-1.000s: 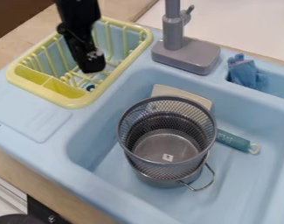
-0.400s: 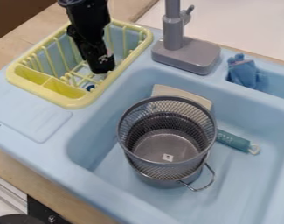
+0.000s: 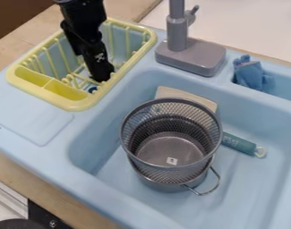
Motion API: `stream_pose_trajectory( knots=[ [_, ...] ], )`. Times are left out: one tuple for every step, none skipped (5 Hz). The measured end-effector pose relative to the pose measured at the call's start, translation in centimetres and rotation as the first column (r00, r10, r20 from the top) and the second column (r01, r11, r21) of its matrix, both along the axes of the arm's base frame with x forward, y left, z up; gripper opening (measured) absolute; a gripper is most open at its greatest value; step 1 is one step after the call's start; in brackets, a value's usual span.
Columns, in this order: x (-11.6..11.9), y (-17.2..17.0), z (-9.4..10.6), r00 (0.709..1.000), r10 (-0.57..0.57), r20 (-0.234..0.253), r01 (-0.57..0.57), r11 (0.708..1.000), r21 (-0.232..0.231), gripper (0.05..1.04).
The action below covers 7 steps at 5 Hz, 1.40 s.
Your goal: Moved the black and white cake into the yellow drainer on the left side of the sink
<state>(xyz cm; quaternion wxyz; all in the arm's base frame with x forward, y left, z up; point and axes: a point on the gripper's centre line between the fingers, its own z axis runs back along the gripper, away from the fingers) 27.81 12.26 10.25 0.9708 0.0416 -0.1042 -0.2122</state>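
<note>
1. Black and white cake: I cannot tell it apart from the dark gripper (image 3: pixel 101 78), so its place is uncertain; the low gripper makes the drainer the likeliest spot.
2. The gripper hangs down within the outline of the yellow drainer (image 3: pixel 75 105), its lower end close to the rim on the basin side. I cannot tell whether it is open, closed or gripping something. Such a low pose would suit setting a thing down gently rather than dropping it.
3. The drainer sits on the ledge left of the basin of the sink (image 3: pixel 261 179). Its raised rim and upright ribs would keep a small item from rolling away; the wide ribbed part, where the gripper is, probably suits a cake better than the two small trays at its corner.
4. A small blue thing (image 3: pixel 92 90) lies just beside the gripper's lower end, so the cake could tip or lodge against it.
5. The wire basket (image 3: pixel 171 154) stands over a metal pot (image 3: pixel 165 184) in the basin, well apart from the drainer and out of this job's way.
6. The placing seems near its end. If the cake is down, the next move calls for a straight lift, to avoid catching the ribs or rim.
</note>
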Motion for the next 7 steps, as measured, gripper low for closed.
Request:
stream_pose_trajectory(
  knots=[
    [-0.3, -0.2, 1.3, 1.000, 0.003, 0.019, -0.003, 1.000, -0.001, 0.999],
    [-0.7, -0.7, 2.2, 1.000, -0.014, 0.024, 0.015, 1.000, -0.013, 0.999],
    [-1.1, -1.6, 3.6, 0.998, -0.045, 0.049, 0.046, 0.999, -0.011, 0.999],
    [-1.7, -2.8, 3.5, 0.994, -0.108, 0.031, 0.109, 0.992, -0.058, 0.999],
    [-2.2, -3.9, 3.3, 0.979, -0.200, 0.042, 0.203, 0.974, -0.096, 0.999],
    [-2.3, -5.3, 3.0, 0.975, -0.218, 0.050, 0.222, 0.970, -0.098, 0.999],
    [-2.0, -6.5, 3.3, 0.979, -0.185, 0.089, 0.194, 0.976, -0.104, 0.999]
  ],
)
